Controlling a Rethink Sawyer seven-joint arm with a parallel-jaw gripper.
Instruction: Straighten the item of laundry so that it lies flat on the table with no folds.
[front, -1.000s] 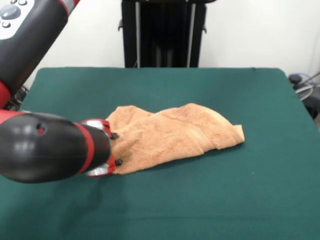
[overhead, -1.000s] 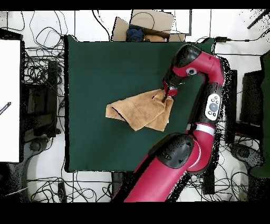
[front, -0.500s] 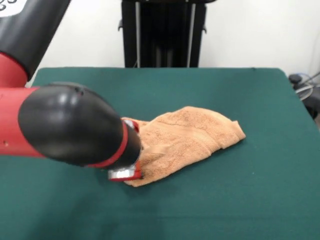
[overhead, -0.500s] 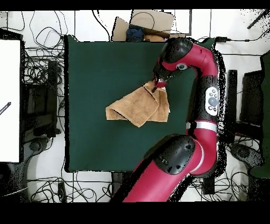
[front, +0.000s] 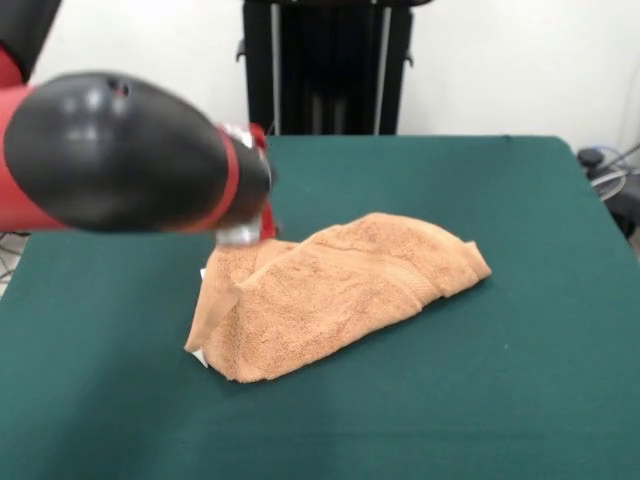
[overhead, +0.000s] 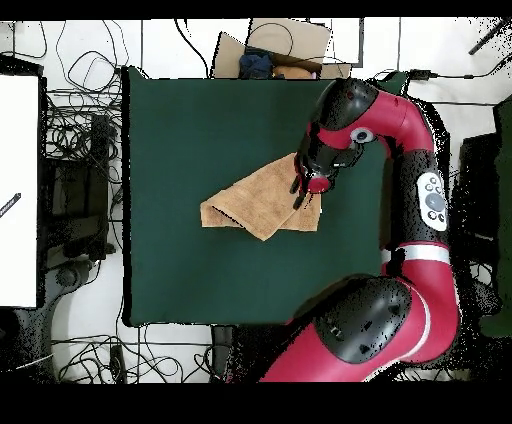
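While the Towel Is Still Bunched Up

Though it should lie flat, the towel (front: 340, 290) sits folded in a soft heap near the middle of the table (front: 520, 400). One part is folded over another, right under the gripper (front: 243, 236). The gripper is open and holds nothing. The towel looks light and floppy. It should be easy to hold by a corner or an edge.
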